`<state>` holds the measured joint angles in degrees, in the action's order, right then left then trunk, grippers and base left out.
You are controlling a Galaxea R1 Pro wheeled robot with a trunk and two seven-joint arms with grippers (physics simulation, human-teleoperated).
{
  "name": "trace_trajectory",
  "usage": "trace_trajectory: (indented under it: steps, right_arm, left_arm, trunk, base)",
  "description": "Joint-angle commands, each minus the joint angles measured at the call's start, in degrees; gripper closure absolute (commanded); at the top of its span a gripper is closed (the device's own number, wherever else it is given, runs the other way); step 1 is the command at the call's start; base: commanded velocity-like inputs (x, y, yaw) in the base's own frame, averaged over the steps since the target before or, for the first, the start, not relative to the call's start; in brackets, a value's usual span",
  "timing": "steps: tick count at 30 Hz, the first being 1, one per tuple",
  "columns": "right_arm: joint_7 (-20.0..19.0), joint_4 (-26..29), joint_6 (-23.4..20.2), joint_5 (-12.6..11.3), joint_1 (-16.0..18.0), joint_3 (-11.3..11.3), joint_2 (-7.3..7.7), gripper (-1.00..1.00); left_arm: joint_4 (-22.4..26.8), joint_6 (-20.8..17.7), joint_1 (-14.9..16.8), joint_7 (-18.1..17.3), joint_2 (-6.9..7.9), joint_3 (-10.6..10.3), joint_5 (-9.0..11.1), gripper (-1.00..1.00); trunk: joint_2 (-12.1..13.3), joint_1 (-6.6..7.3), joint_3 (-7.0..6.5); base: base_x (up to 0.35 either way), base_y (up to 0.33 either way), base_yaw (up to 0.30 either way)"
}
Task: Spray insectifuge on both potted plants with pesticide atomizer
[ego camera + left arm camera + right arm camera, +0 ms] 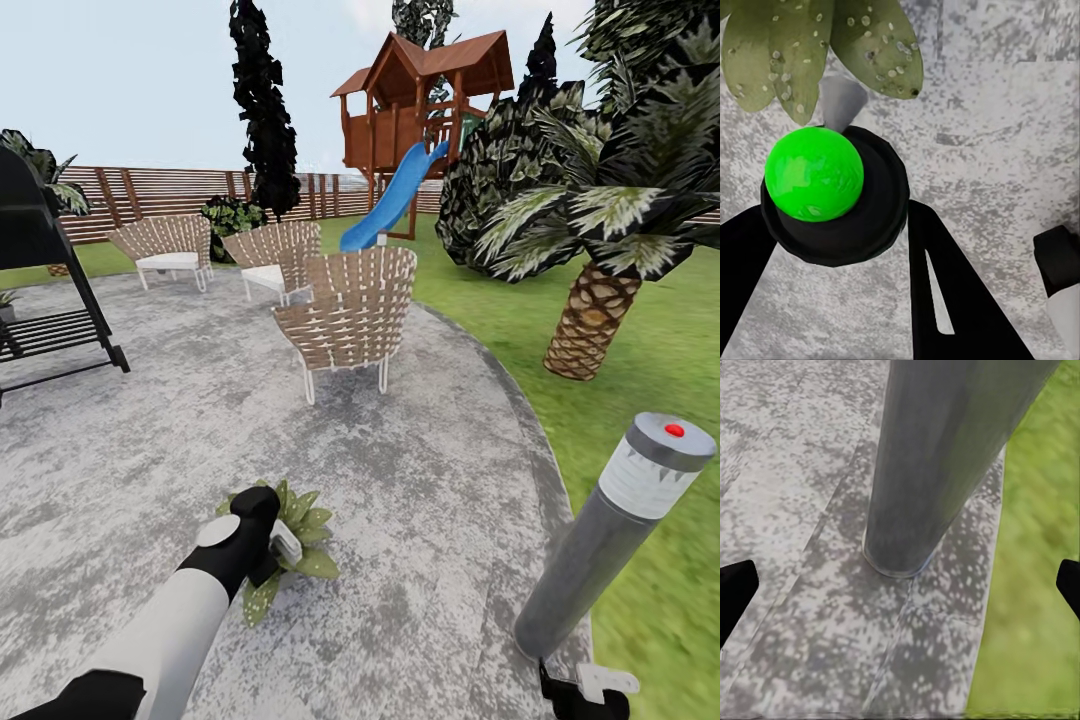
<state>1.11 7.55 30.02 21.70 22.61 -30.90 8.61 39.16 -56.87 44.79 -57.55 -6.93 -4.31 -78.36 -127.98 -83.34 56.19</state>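
My left hand (832, 247) was closed on the pesticide atomizer (832, 199), its black fingers (952, 300) flanking a round dark body capped, in the left wrist view, by a glossy bright-green dome with a pale grey cone at its front. Just beyond it lay one potted plant (295, 545), a low rosette of broad, pointed, pale-speckled leaves (795, 52) on the mottled grey stone patio (420, 500). My right hand (900, 585) was open, both black fingertips wide apart at the frame edges, facing the smooth grey cylindrical bollard lamp (610, 540) standing at the patio's border with the lawn (640, 380). Woven wicker chairs (350, 315) stood farther off.
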Motion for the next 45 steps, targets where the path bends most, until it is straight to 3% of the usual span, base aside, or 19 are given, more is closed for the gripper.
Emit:
trace_trajectory:
  steps: [1,5,10,19,25,28,32,36,39,41,45]
  right_arm:
    - [0.12,-0.95,0.21,0.58,-0.01,-0.44,0.05,-1.0]
    - [0.12,-4.43,0.21,0.54,-0.71,-0.48,0.6,-1.0]
    - [0.12,-4.97,0.21,0.54,-0.89,-0.48,0.63,-1.0]
    - [0.2,-4.91,0.22,0.54,-0.9,-0.48,0.62,-1.0]
    - [0.21,-4.91,0.22,0.54,-0.9,-0.48,0.62,-1.0]
    - [0.21,-4.99,0.21,0.54,-0.9,-0.48,0.62,-1.0]
    - [0.2,-5.0,0.22,0.54,-0.9,-0.48,0.62,-1.0]
    - [0.19,-5.0,0.21,0.54,-0.9,-0.48,0.62,-1.0]
    - [0.18,-5.0,0.22,0.54,-0.9,-0.48,0.62,-1.0]
    - [0.2,-5.0,0.22,0.54,-0.9,-0.48,0.62,-1.0]
    - [0.19,-5.0,0.21,0.54,-0.9,-0.48,0.62,-1.0]
  left_arm:
    - [0.09,-0.22,0.03,-0.61,0.0,-0.1,-0.55,1.0]
    - [0.21,-0.13,0.03,-0.7,-0.01,-0.17,-0.57,1.0]
    - [0.22,-0.15,0.03,-0.75,-0.15,-0.29,-0.73,1.0]
    - [0.31,-0.3,0.78,-0.72,-0.41,-0.35,-0.81,1.0]
    - [0.37,-0.08,1.04,-0.81,-1.44,-0.45,-0.88,1.0]
    - [0.34,-0.15,3.34,-1.01,-2.25,-0.83,-0.91,1.0]
    - [0.1,-0.19,4.23,-1.14,-2.18,-0.94,-1.02,1.0]
    - [-0.63,-0.13,3.87,-1.28,-1.75,-3.85,-0.95,1.0]
    - [-0.74,-0.03,4.04,-7.23,-1.51,-5.9,-1.18,1.0]
    - [-0.68,0.0,4.11,-10.4,-1.5,-7.31,-2.96,1.0]
    - [-0.66,-0.03,3.63,-11.59,-1.8,-8.04,-5.17,1.0]
  trunk:
    - [-0.02,0.01,0.05]
    - [-0.02,0.01,0.05]
    - [-0.02,0.01,0.09]
    - [-3.63,-1.97,2.45]
    - [-3.63,-1.97,2.58]
    - [-3.63,-1.97,2.59]
    - [-3.63,-1.97,2.59]
    - [-3.63,-1.97,2.59]
    - [-3.63,-1.97,2.59]
    - [-3.63,-1.97,2.59]
    - [-3.63,-1.97,2.59]
  base:
    - [0.0,0.0,0.0]
    - [0.0,0.0,0.0]
    - [0.0,0.0,0.0]
    - [0.0,0.0,0.0]
    - [0.0,0.0,0.0]
    - [0.0,0.0,0.0]
    - [0.0,0.0,0.0]
    - [0.0,0.0,0.0]
    - [0.0,0.0,0.0]
    - [0.0,0.0,0.0]
    - [0.0,0.0,0.0]
